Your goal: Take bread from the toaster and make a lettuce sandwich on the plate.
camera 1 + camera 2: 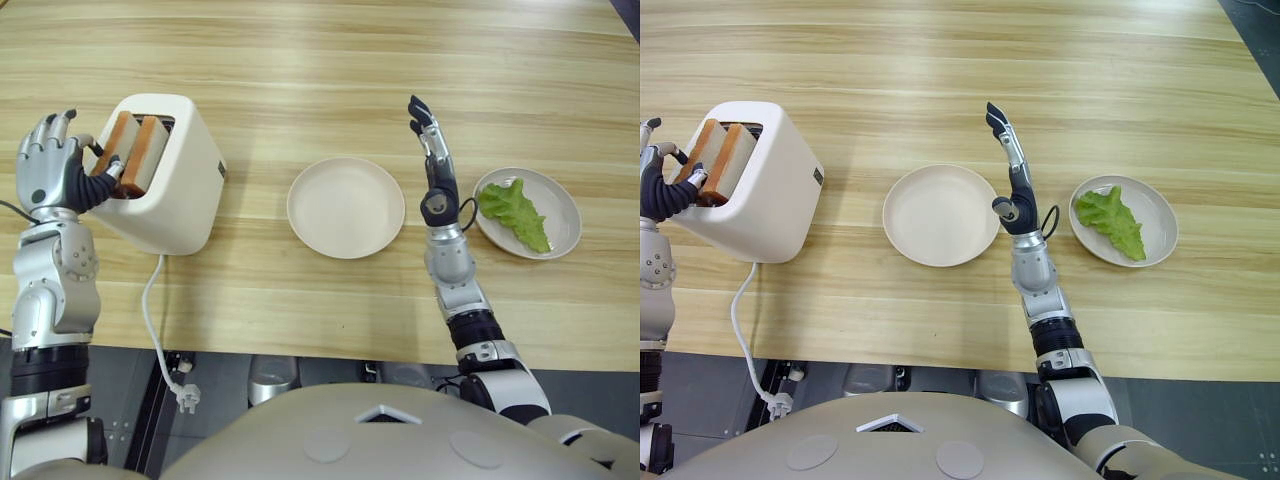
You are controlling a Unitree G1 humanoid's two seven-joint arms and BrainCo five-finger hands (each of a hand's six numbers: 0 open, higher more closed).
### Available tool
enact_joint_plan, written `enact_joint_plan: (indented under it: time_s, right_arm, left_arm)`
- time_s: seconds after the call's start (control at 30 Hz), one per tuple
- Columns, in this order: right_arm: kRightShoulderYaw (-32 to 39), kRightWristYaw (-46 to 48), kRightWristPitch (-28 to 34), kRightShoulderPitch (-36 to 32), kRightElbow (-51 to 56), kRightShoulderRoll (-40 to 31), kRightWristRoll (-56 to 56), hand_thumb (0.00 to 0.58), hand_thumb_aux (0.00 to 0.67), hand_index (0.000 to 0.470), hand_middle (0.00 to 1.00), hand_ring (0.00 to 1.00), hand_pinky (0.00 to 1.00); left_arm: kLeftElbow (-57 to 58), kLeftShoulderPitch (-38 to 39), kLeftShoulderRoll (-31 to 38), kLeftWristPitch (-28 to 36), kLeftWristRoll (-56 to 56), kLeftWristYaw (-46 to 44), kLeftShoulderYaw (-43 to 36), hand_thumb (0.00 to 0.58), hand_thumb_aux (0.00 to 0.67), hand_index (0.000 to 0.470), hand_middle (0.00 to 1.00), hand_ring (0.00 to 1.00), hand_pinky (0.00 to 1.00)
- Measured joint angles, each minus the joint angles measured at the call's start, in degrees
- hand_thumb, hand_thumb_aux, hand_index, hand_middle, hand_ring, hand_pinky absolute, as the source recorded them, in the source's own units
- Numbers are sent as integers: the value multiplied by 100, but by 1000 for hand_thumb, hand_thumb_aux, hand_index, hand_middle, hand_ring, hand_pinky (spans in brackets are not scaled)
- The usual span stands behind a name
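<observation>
I take the empty plate (pixel 345 210) at the centre of the table (pixel 350 60) as my reference.

1. Toaster (pixel 170 190): it stands well to the left of the plate. Two bread slices (pixel 148 150) stand upright in its slots, with their tops proud of the casing so that fingers can reach them. Its power cord (pixel 155 310) trails off the near table edge.
2. Left hand (pixel 50 165): it sits on the toaster's far side from the plate. Its fingers are still open at the outer slice (pixel 118 148). I judge this to be the lead-up to the grip for lifting, with the slice not yet lifted out.
3. Right hand (pixel 430 150): it is just right of the plate, held edge-up with fingers straight and holding nothing. I judge it to be parked clear of the drop zone.
4. Lettuce (pixel 515 212): it lies on a small dish (pixel 555 195) to the right of the plate, beyond the right hand and within its reach.
</observation>
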Motion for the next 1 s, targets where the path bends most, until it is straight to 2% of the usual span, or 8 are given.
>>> enact_joint_plan:
  time_s: [0.03,0.3,0.47,0.7,1.0]
  right_arm:
    - [0,-4,0,0,2,0,-8,0,0,0,0,0,0]
    - [1,-45,1,-14,38,-3,-26,0,0,0,0,0,0]
    - [0,-57,0,-53,68,-9,-27,0,0,0,0,0,0]
    - [-7,-65,0,-144,100,-38,-12,0,0,0,0,0,0]
    - [-59,-84,14,-339,159,-117,91,0,0,0,0,0,0]
  left_arm:
    - [0,1,0,0,-21,0,0,580,670,460,1000,1000,1000]
    - [-117,21,-2,78,-123,81,63,580,670,460,1000,1000,1000]
    - [-589,-76,-2,243,-83,390,318,580,670,460,1000,1000,1000]
    - [-1254,-546,7,337,125,894,592,580,670,460,1000,1000,1000]
    - [-1663,-1057,103,303,191,994,749,580,670,460,1000,1000,1000]
